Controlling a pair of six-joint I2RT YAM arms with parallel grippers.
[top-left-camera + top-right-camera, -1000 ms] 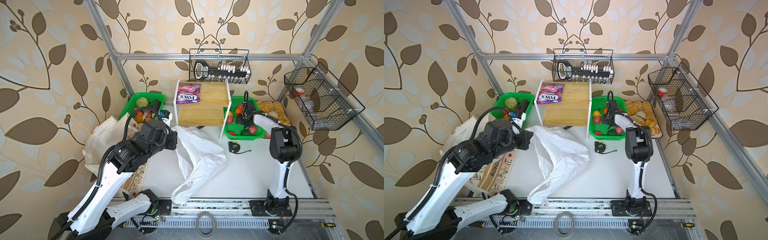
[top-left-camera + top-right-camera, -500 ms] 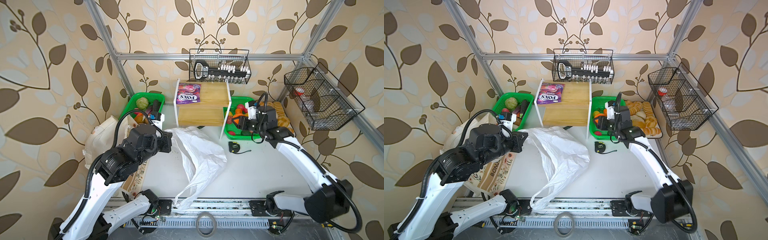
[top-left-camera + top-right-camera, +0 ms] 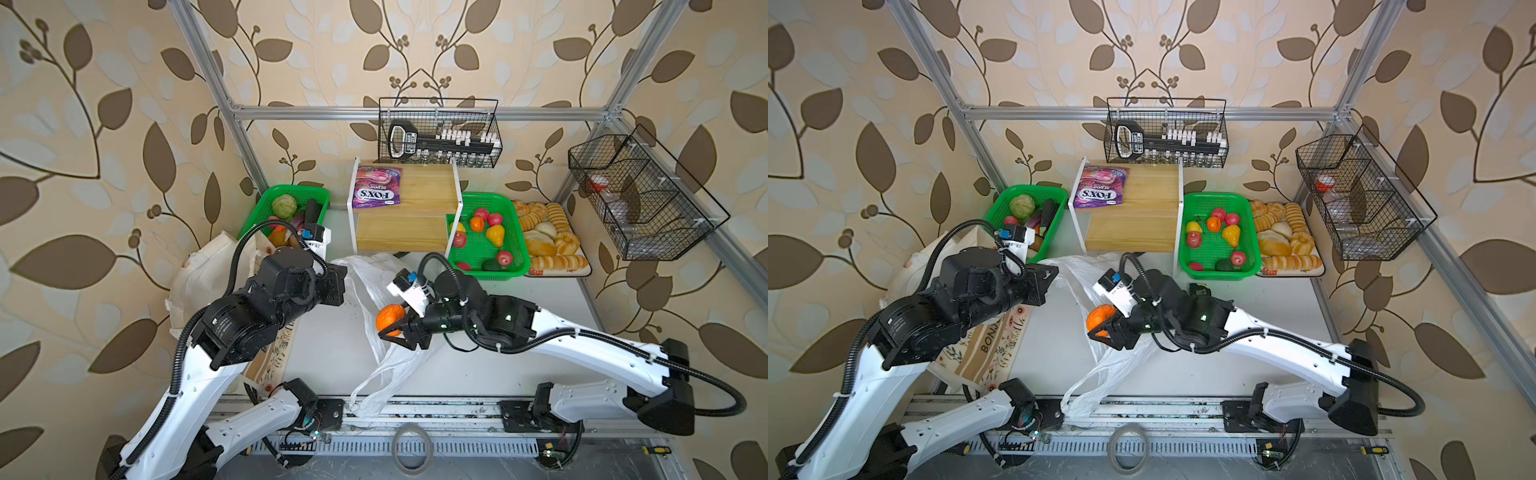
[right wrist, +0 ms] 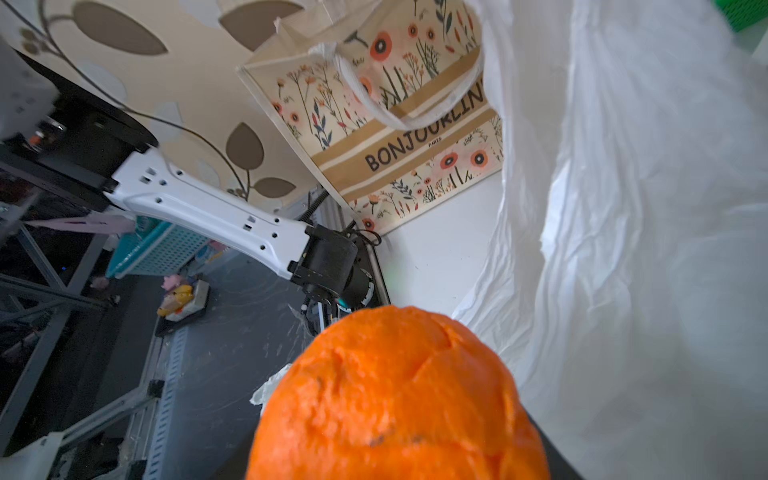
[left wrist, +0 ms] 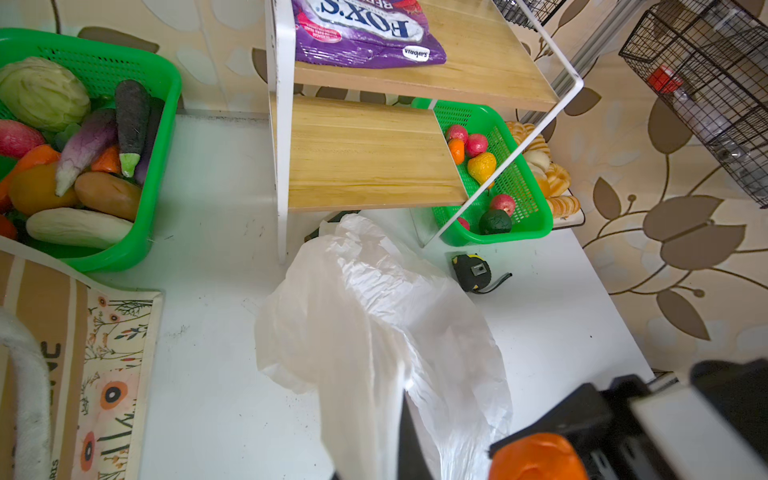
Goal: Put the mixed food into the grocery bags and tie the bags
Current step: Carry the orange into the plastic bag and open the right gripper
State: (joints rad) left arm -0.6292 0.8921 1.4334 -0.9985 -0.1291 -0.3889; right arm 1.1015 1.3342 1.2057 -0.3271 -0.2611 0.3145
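White plastic bag (image 3: 365, 276): it lies limp across the middle of the table (image 3: 332, 353), with one edge drawn up to the left gripper (image 3: 342, 286). We judge that the thin film could slip from that pinch or sag shut.
Left gripper: the jaws are fully closed, and from the left wrist view we judge them to be pinching the bag's edge.
Right gripper (image 3: 395, 326): it is clamped around the orange (image 3: 390, 316), held just above the bag's crumpled middle and not clearly over any opening.
Orange: it is round, so if it is released onto closed film we expect it to roll off across the table.
Canvas tote (image 3: 984, 349): it stands upright at the table's left edge. The left arm covers most of it in both top views, so we cannot tell whether anything is inside.
Bag mouth: folds hide it in every view, so we cannot say which way it faces.
Left fingertips: the left wrist view cuts them off, so we cannot see the actual contact with the plastic.
Tape measure (image 5: 471, 272): it sits on the table just beside the bag. The right arm hides it in both top views.
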